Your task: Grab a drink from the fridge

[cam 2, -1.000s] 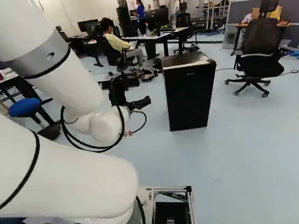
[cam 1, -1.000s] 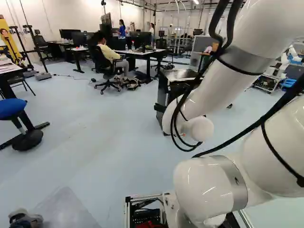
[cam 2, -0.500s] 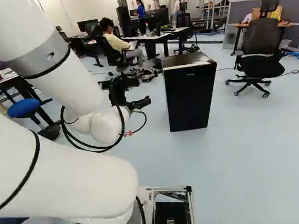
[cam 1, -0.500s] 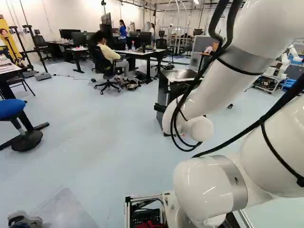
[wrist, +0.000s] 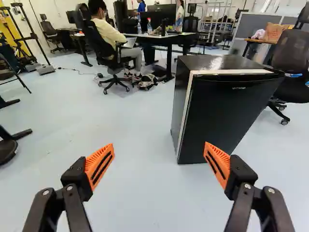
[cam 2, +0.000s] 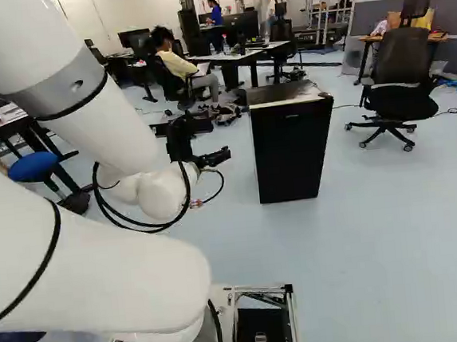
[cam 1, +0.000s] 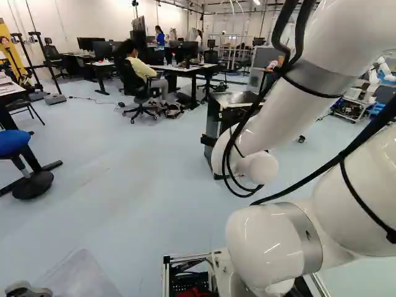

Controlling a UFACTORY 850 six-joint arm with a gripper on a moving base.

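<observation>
Pale blue floor [cam 2: 364, 255] runs through a wide workroom; on it stands a small black fridge [cam 2: 291, 149], upright, its door closed, just right of the middle of the right base view; a black office chair [cam 2: 401, 84] is beyond it to the right, a white-topped desk [cam 2: 230, 57] behind; the gripper [cam 2: 225, 154] hangs to the fridge's left there; in the wrist view its orange-padded fingers [wrist: 100, 166] stand wide apart, holding nothing, with the fridge ahead, apart from them.
</observation>
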